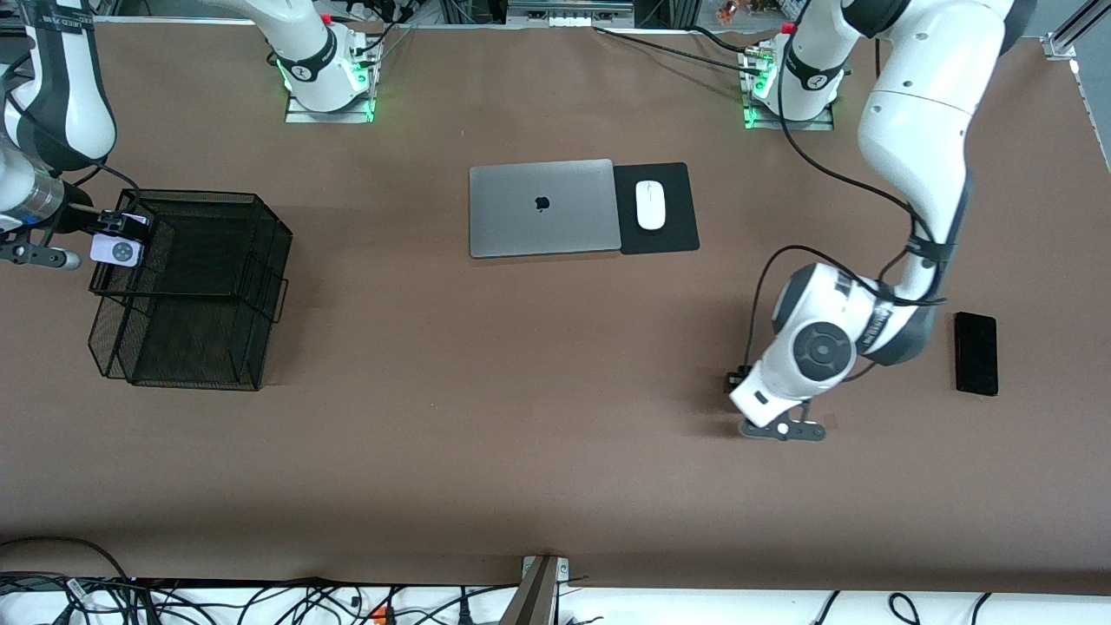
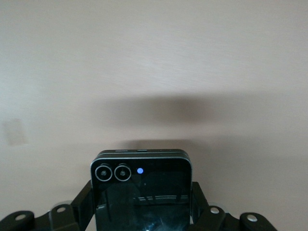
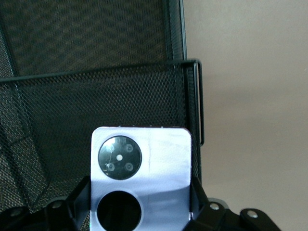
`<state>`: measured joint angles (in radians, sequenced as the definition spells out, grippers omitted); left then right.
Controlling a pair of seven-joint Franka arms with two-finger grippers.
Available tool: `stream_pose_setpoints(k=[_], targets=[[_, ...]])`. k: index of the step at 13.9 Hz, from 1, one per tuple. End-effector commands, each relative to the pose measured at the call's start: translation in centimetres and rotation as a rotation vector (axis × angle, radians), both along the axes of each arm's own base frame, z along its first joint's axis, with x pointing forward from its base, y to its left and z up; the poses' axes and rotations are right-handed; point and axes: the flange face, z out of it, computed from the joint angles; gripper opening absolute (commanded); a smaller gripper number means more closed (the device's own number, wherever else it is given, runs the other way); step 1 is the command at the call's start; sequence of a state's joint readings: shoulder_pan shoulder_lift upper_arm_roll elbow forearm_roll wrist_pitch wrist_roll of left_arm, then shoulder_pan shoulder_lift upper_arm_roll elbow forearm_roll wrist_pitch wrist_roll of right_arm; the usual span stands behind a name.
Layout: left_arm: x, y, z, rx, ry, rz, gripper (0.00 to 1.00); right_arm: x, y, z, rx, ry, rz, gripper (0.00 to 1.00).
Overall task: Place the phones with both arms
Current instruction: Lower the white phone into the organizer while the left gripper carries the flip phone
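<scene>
My right gripper (image 1: 111, 236) is shut on the small square lilac phone (image 1: 116, 251) and holds it over the rim of the black mesh basket (image 1: 260, 295) at the right arm's end of the table. In the right wrist view the lilac phone (image 3: 141, 178) sits between the fingers (image 3: 79, 199), with the basket (image 3: 96, 96) below it. My left gripper (image 1: 781, 429) is low at the table and shut on the small square black phone (image 2: 141, 187), which is hidden in the front view. The long black slab phone (image 1: 976, 353) lies flat beside the left arm.
A closed grey laptop (image 1: 543, 208) lies mid-table near the bases. Beside it a white mouse (image 1: 650, 205) rests on a black pad (image 1: 677, 230). Cables run along the table's front edge.
</scene>
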<state>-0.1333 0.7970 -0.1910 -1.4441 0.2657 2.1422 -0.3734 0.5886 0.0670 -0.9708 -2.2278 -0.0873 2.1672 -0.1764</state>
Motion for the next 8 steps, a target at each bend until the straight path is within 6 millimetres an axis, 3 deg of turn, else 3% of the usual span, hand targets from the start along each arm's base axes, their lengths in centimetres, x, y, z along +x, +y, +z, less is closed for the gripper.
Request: stream_pose_setpoints(k=[1, 4, 8], targets=[[-1.2, -3.6, -0.7, 0.02, 0.004, 0.037, 0.59, -0.8, -0.1, -0.1, 0.018, -0.015, 0.018, 0.0], [-2.4, -6.9, -2.2, 0.0, 0.023, 0.105, 0.59, -1.0, -0.3, -0.5, 0.016, -0.009, 0.011, 0.0], [-2.5, -9.9, -1.2, -0.076, 0.032, 0.176, 0.59, -0.6, -0.6, -1.0, -0.015, -0.035, 0.012, 0.0]])
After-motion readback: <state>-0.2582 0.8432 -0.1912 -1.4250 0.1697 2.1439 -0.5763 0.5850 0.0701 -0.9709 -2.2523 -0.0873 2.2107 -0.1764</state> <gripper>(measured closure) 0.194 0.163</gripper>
